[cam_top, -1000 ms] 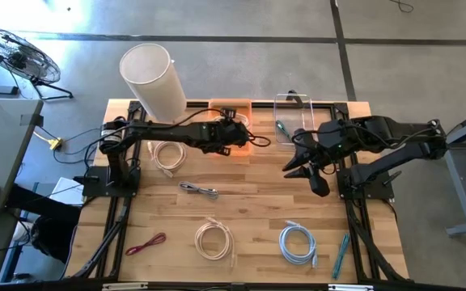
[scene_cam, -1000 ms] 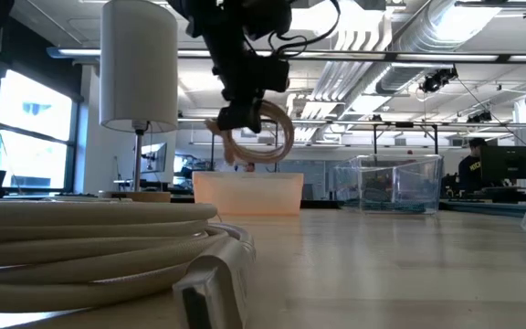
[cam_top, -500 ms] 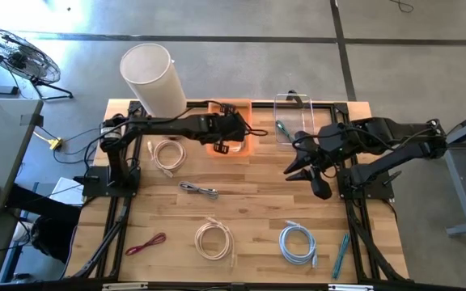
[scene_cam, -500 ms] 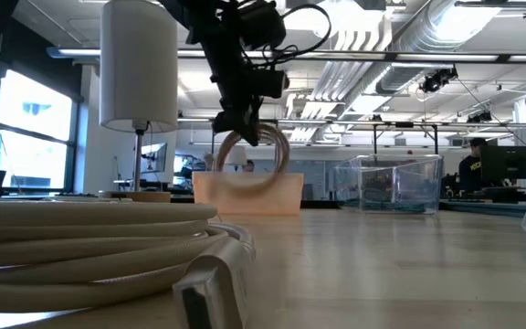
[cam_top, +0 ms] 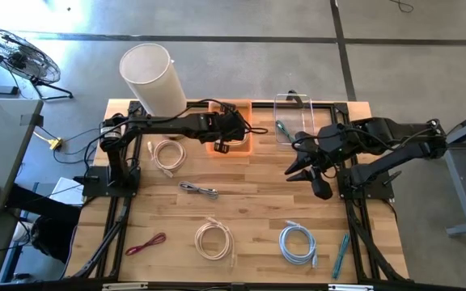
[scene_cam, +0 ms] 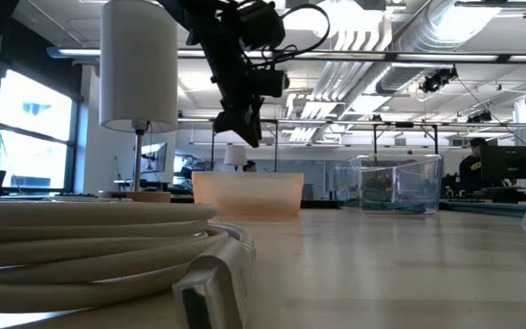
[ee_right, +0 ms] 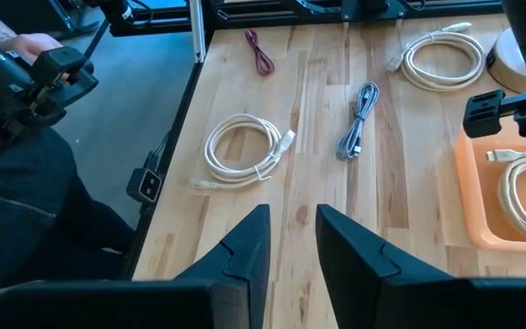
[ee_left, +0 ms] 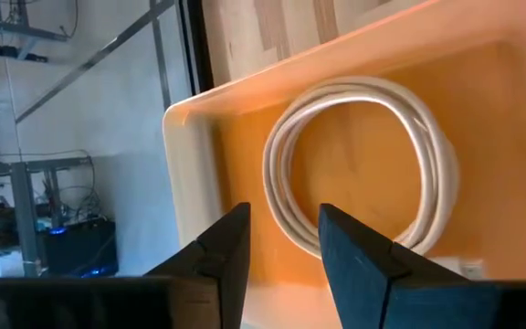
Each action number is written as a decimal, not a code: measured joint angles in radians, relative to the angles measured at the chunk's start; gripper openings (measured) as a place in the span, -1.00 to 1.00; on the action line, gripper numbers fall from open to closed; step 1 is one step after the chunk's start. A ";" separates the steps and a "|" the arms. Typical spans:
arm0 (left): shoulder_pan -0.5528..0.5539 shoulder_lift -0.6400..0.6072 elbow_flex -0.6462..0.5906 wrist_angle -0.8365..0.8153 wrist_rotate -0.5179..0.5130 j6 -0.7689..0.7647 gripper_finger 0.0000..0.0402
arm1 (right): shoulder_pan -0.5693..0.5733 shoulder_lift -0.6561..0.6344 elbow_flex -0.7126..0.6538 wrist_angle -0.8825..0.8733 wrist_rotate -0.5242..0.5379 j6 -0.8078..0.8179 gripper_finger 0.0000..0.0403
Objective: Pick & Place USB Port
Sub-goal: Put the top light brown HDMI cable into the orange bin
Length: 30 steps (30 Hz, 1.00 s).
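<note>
Item: coiled white cable [ee_left: 359,164] — lying flat in the orange bin [ee_left: 199,174], directly below the left gripper [ee_left: 283,239], untouched.
Left gripper: fingers parted, empty, poised above the bin's inside.
Right gripper [cam_top: 306,166]: well off to the side over bare table [cam_top: 249,202], fingers slightly apart, holding nothing.
Handling note: the release looks complete — best to lift straight up, clear of the bin wall, before swinging toward the remaining cables [cam_top: 214,239] nearer the front edge.

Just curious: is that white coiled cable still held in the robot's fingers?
No, the white coiled cable lies inside the orange bin, clear of the left fingers.
</note>
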 joint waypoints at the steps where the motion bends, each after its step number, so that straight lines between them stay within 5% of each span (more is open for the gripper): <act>1: -0.002 0.000 0.000 -0.002 0.001 -0.003 -0.37 | 0.000 0.000 0.000 0.000 0.000 0.000 -0.59; 11: -0.125 -0.002 0.090 -0.397 -0.114 0.044 -0.41 | 0.000 0.000 0.000 -0.010 -0.001 0.000 -0.59; 23: -0.285 -0.024 0.103 -0.963 0.026 -0.266 -0.42 | 0.000 0.000 0.000 -0.021 -0.002 -0.068 -0.59; 30: -0.295 -0.141 0.087 -1.020 0.260 -0.575 -0.42 | 0.000 0.000 0.000 -0.021 -0.002 -0.112 -0.59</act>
